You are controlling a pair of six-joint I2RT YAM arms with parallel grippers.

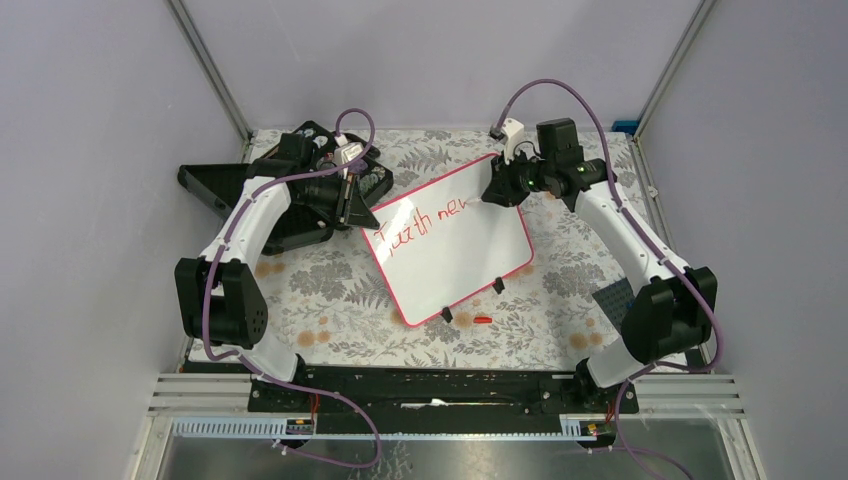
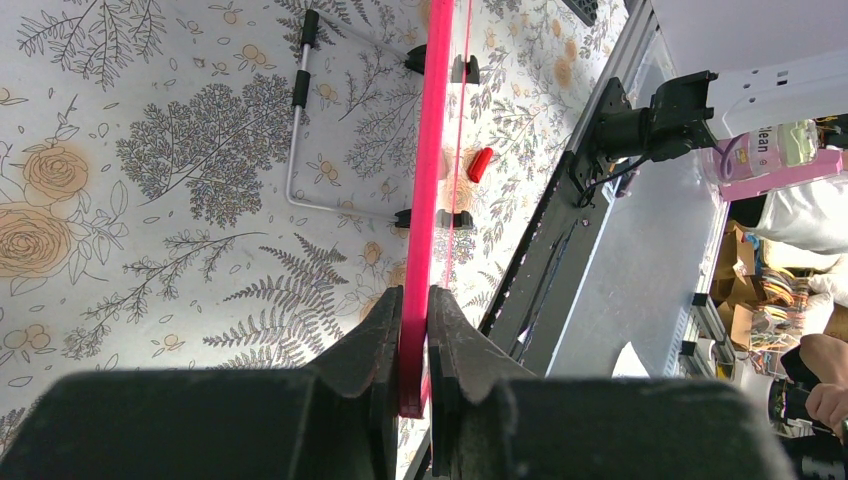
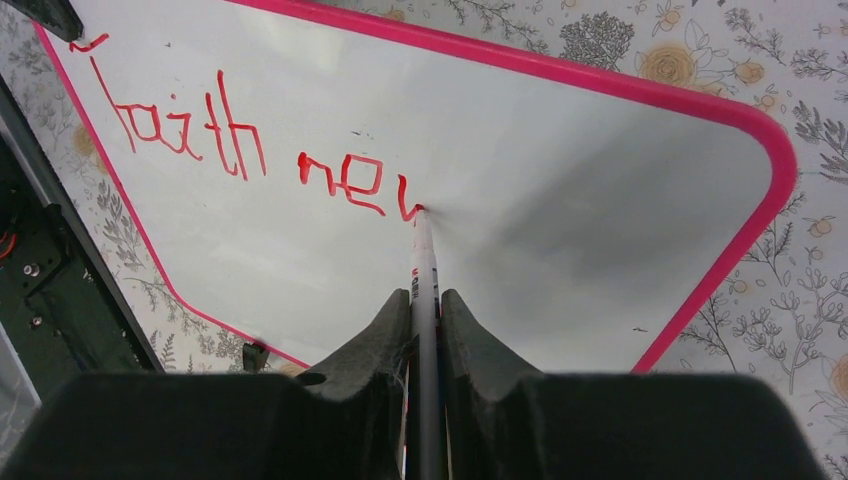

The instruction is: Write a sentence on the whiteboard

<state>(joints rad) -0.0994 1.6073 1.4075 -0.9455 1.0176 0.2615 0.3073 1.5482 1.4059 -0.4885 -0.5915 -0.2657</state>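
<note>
Mid-writing: steadies the whiteboard (image 1: 450, 250), propped mid-table between the arms, by its pink rim (image 2: 435, 120) in the clamped-shut left gripper (image 2: 415, 305), presses the marker (image 3: 424, 255) pinched tight in the right gripper (image 3: 425, 305) to its face, next needs a steady rightward stroke.

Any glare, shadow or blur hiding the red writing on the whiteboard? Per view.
Right wrist: writing sharp, no glare; soft grey shadow on the whiteboard right of the marker; right end effector dark, slightly soft. Left wrist: board edge-on, no writing visible; left end effector underexposed. Top external: glare on the whiteboard by the first letters, writing small but unobstructed.
</note>
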